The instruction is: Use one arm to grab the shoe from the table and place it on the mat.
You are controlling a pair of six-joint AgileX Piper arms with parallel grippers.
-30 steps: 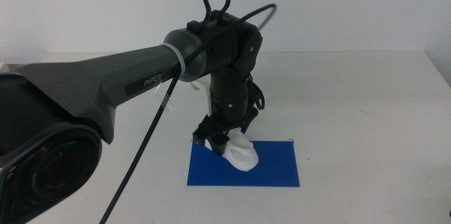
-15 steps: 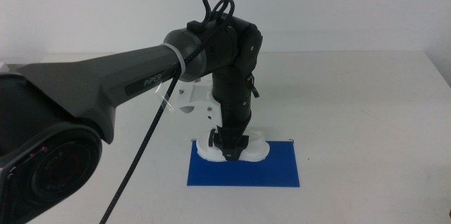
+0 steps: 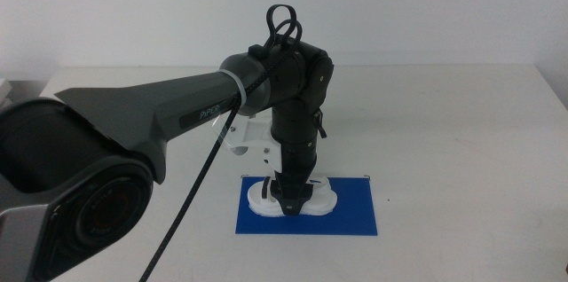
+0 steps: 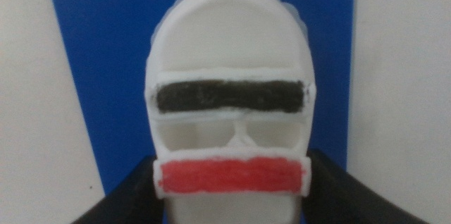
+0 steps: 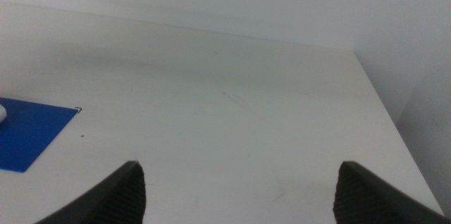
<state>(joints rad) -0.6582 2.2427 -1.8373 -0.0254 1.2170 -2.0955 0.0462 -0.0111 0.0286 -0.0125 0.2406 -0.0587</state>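
we note the left arm (image 3: 177,118) reaching in from the left side of the middle view and bending down over the mat (image 3: 355,215), its cable loop (image 3: 284,18) at the top of the wrist. the left gripper (image 3: 290,200) points straight down at the shoe (image 3: 321,200). the shoe lies flat on the left part of the mat, sole down, long axis running left to right, with the gripper across its middle. in the left wrist view the shoe (image 4: 229,62) fills the centre, black strap (image 4: 227,97) further from the camera and red strap (image 4: 229,176) nearer, blue mat (image 4: 99,62) showing on both sides and white worktop (image 4: 402,76) beyond that. the dark fingers (image 4: 134,199) sit against either side of the shoe at the red strap, so we record them as closed on the shoe. the right gripper (image 5: 236,189) waits over bare worktop (image 5: 232,111) to the right, well apart from the shoe; its fingers (image 5: 116,192) stand wide apart, holding nothing, and a corner of the mat (image 5: 32,132) shows in its view. the mat lies near the front centre of the worktop (image 3: 461,140).
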